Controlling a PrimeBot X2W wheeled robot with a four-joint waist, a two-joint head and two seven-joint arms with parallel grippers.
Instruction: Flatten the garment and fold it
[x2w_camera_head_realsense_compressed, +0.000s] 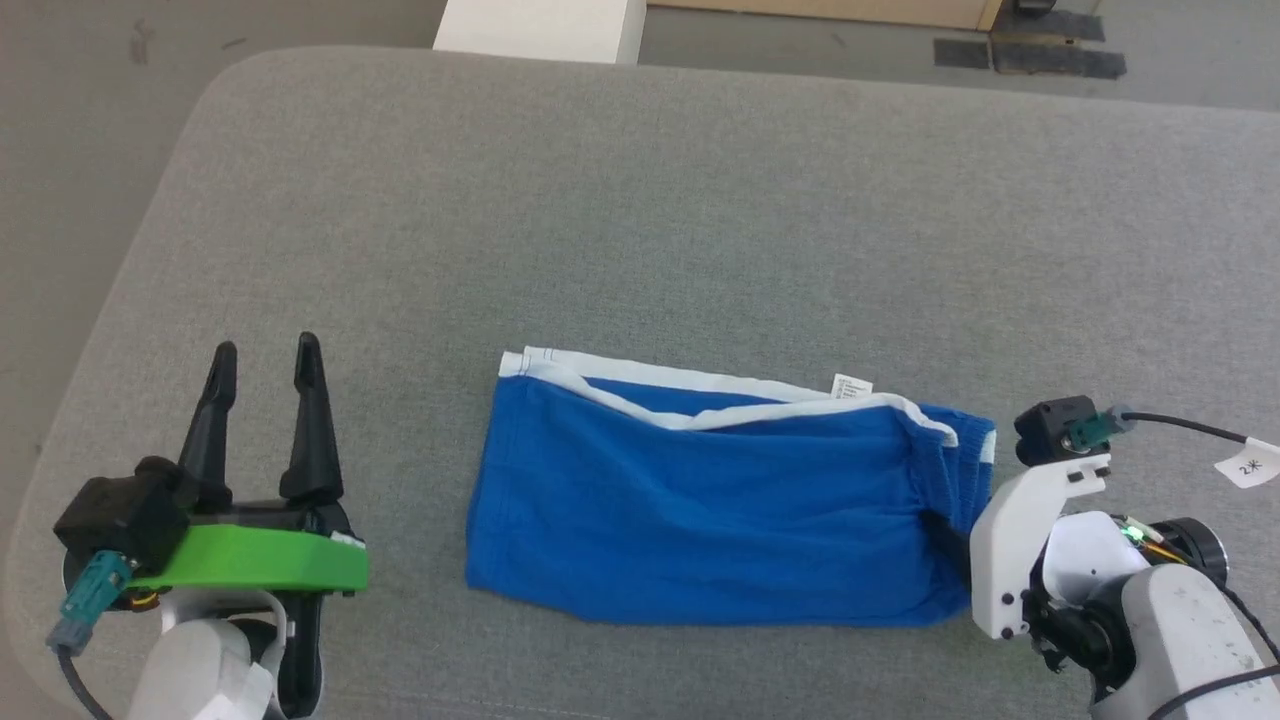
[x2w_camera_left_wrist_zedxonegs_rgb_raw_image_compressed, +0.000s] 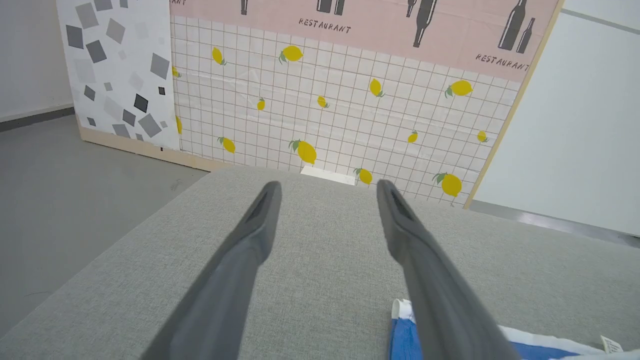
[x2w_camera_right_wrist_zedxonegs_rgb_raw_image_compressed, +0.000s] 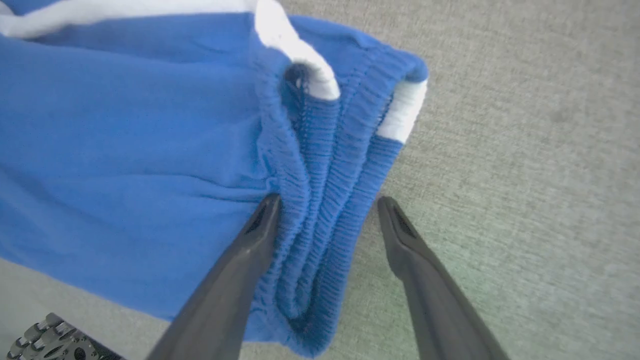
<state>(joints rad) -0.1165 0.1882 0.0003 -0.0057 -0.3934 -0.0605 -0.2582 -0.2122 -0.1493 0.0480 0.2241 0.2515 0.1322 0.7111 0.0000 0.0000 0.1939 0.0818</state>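
Garment (x2w_camera_head_realsense_compressed: 700, 510) flat on grey fabric surface (x2w_camera_head_realsense_compressed: 600, 200), lemon-patterned wall (x2w_camera_left_wrist_zedxonegs_rgb_raw_image_compressed: 325, 115) beyond, left pincer (x2w_camera_head_realsense_compressed: 266, 346) and right pincer (x2w_camera_right_wrist_zedxonegs_rgb_raw_image_compressed: 325, 201) both wide

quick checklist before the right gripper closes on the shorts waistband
1. Right gripper open: ok.
2. Elastic waistband between its fingers: ok.
3. Left gripper open, apart from the shorts: ok.
4. Shorts lying flat on the grey padded surface: not ok, waistband end bunched.
5. How many layers the grasp would catch: cannot tell.
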